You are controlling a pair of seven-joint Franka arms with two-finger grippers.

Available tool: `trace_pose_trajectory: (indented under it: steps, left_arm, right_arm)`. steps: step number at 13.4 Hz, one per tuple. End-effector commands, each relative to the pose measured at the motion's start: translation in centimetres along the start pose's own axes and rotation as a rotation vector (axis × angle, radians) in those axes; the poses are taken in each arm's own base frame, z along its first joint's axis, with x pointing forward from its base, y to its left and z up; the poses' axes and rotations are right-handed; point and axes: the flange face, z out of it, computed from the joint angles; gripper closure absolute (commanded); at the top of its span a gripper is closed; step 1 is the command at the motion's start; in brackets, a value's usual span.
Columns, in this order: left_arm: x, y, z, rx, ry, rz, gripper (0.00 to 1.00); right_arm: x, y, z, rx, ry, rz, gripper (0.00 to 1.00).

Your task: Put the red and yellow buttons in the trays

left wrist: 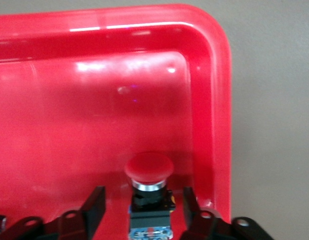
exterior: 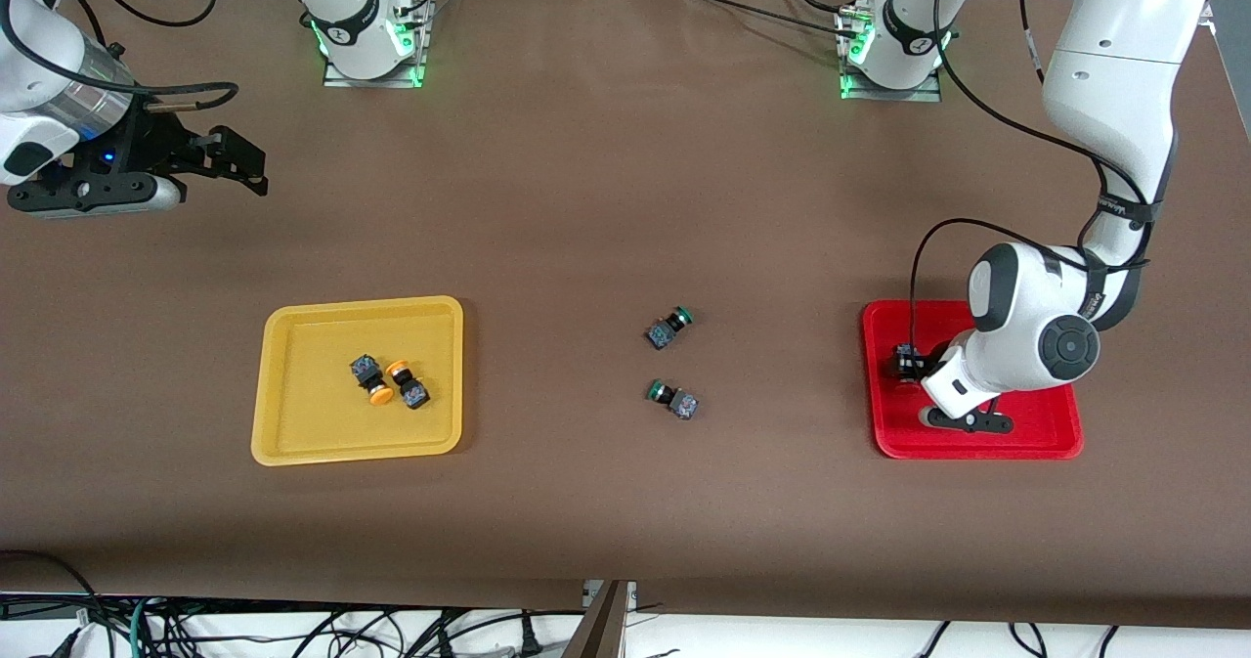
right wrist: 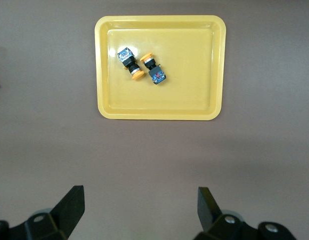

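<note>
The left end effector [left wrist: 143, 207], fingers spread either side of a red button [left wrist: 149, 172], apparently not gripping, sits in the red tray [left wrist: 214, 100]; the right end effector [right wrist: 139, 210] waits wide open over the table [exterior: 586, 198].

We see a wide brown counter [exterior: 586, 150], matte and evenly lit. Along its nearest edge, tangled black cables [exterior: 293, 629] lie on a pale floor [exterior: 831, 638].

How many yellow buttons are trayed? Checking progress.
2: both yellow buttons lie side by side in the yellow tray; none is visible elsewhere.
</note>
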Motion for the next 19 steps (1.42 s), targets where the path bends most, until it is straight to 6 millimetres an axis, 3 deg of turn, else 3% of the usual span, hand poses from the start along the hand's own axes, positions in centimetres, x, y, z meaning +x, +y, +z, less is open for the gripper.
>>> trace_pose_trajectory:
  steps: [1, 3, 5, 8, 11, 14, 16, 19]
  left_arm:
    - [0.5, -1.1, -5.2, 0.009, 0.037, -0.005, 0.0]
    - [0.1, -0.2, -12.1, 0.018, 0.117, -0.006, 0.0]
    - [-1.9, 0.5, -19.4, 0.022, 0.19, -0.025, 0.0]
    - [-8.0, 3.4, -28.8, 0.033, 0.127, -0.137, 0.0]
    - [-13.0, 6.5, -35.4, 0.055, 0.091, -0.145, 0.0]
    - [-15.1, 6.1, -39.1, 0.04, 0.049, -0.167, 0.0]
    - [-15.2, 4.7, -38.6, 0.03, 0.034, -0.19, 0.0]
    - [-14.9, 4.9, -38.2, 0.031, 0.027, -0.187, 0.0]
  right_arm:
    - [0.0, -0.3, -0.6, -0.02, 0.017, -0.025, 0.0]
    - [0.9, -0.3, -1.4, -0.026, 0.027, -0.028, 0.0]
    - [1.1, -0.3, -1.6, -0.027, 0.024, -0.029, 0.0]
    - [1.2, -0.4, -1.5, -0.026, 0.022, -0.028, 0.0]
    - [1.2, -0.5, -1.5, -0.026, 0.022, -0.032, 0.0]
    - [1.3, -0.5, -1.2, -0.026, 0.017, -0.034, 0.0]
    - [1.3, -0.5, -1.3, -0.026, 0.019, -0.035, 0.0]
    - [1.3, -0.6, -1.4, -0.021, 0.022, -0.031, 0.0]
